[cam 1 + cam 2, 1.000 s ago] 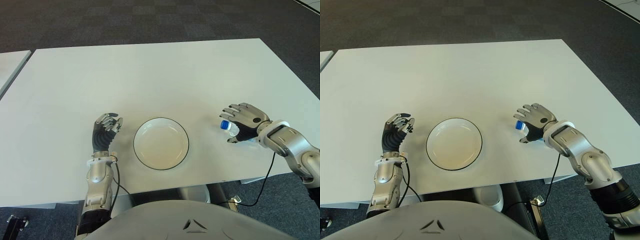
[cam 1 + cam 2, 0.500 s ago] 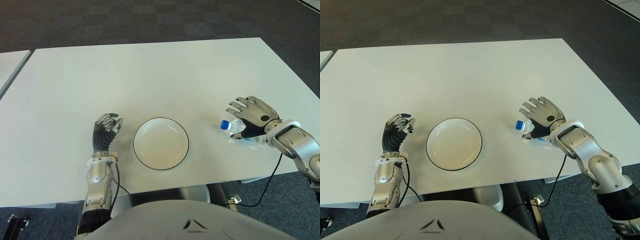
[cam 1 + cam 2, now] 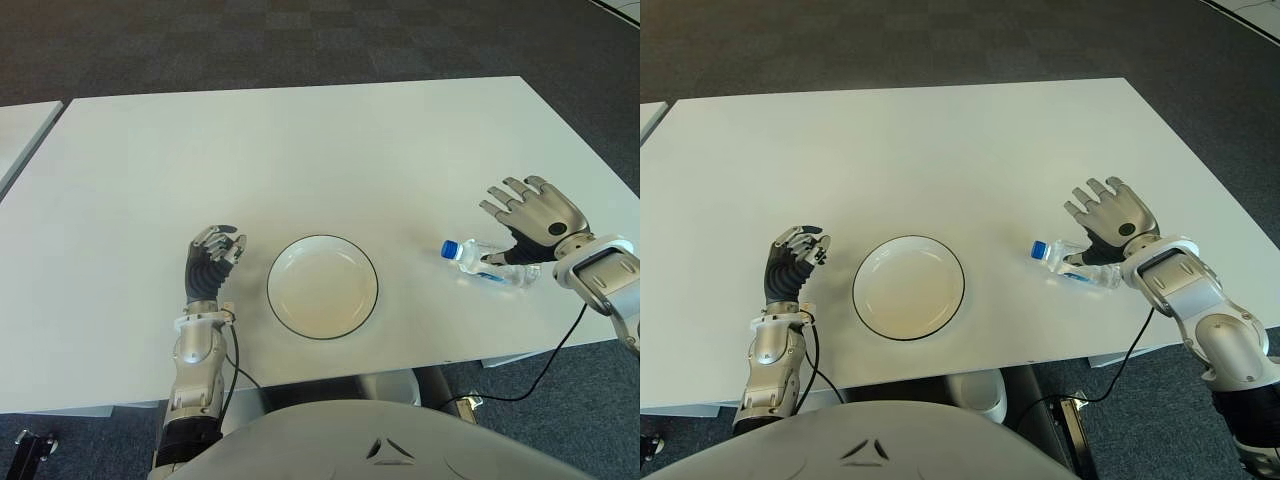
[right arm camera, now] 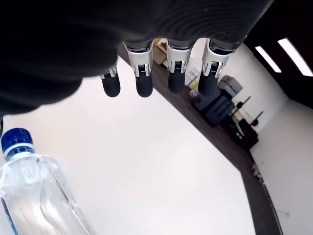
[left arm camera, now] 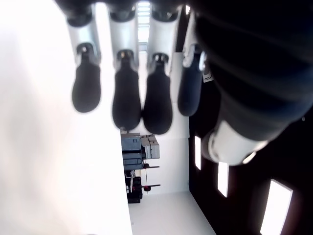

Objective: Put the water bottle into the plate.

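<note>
Clear water bottle (image 3: 487, 266) lying beside plate (image 3: 322, 285), right hand (image 3: 532, 215) spread above

The water bottle (image 3: 490, 266) is seen to be clear, glossy plastic with a blue plastic cap. The plate (image 3: 322, 285) appears smooth and white, edged by a dark rim. The table (image 3: 300, 160) is matt white. Both hands are clad in silvery metal with black rubbery pads.

Head stereo downward; wrist close-ups.
</note>
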You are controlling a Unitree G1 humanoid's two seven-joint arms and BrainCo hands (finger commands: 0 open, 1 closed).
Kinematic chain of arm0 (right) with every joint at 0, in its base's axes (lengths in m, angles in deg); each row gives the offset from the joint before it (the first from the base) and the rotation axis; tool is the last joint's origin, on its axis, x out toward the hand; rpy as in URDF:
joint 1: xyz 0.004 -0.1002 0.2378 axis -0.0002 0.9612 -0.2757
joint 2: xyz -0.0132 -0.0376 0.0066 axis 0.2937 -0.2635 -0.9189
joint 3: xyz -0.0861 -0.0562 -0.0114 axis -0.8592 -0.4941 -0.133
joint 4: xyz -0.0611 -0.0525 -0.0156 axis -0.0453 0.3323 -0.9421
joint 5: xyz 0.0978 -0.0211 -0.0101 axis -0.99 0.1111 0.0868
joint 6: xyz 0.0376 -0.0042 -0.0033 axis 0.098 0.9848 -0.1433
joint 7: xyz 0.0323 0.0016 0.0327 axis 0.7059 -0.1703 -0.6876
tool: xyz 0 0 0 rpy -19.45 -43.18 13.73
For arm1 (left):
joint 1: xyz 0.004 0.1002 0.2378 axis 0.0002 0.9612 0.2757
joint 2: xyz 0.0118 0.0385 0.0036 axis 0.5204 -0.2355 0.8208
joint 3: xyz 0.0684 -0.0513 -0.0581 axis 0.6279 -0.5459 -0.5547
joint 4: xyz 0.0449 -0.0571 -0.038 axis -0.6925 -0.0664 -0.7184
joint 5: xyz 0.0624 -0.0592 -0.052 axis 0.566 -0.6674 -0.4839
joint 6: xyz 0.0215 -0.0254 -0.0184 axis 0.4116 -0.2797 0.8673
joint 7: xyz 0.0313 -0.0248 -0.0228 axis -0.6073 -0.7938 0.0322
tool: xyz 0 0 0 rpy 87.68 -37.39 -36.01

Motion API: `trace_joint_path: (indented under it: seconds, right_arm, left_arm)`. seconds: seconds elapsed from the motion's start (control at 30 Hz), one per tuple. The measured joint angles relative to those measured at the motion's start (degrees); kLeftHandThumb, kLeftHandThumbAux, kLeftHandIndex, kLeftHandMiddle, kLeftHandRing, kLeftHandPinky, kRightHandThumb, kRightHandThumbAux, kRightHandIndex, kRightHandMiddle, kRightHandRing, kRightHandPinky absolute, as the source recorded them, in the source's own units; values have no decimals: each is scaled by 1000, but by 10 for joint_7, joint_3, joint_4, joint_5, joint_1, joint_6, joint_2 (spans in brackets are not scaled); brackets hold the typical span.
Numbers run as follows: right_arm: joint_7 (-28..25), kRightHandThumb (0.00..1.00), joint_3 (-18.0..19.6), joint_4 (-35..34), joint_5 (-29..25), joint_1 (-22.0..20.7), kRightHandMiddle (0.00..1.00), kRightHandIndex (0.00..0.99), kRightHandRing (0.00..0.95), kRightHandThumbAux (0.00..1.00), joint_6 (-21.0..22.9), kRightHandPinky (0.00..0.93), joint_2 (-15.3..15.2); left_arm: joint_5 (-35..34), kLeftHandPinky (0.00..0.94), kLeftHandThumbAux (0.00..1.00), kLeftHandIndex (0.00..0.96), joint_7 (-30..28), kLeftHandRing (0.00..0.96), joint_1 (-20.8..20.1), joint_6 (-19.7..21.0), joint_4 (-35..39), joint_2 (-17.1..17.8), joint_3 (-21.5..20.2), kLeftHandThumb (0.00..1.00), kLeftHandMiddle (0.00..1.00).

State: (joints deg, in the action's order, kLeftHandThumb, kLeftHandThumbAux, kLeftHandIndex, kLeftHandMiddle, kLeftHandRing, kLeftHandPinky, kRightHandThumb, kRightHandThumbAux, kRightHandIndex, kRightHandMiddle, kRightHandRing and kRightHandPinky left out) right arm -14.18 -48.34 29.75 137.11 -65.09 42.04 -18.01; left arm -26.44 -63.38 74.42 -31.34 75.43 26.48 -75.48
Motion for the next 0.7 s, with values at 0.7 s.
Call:
trace_joint_path:
  seconds: [0.7]
  right_arm:
    - [-47, 582, -38, 70, 13, 12, 0, 0, 0, 215, 56, 0, 88]
  left_arm:
    - [-8, 635, 715, 433, 0, 661, -9, 4, -3, 6, -3, 708, 672]
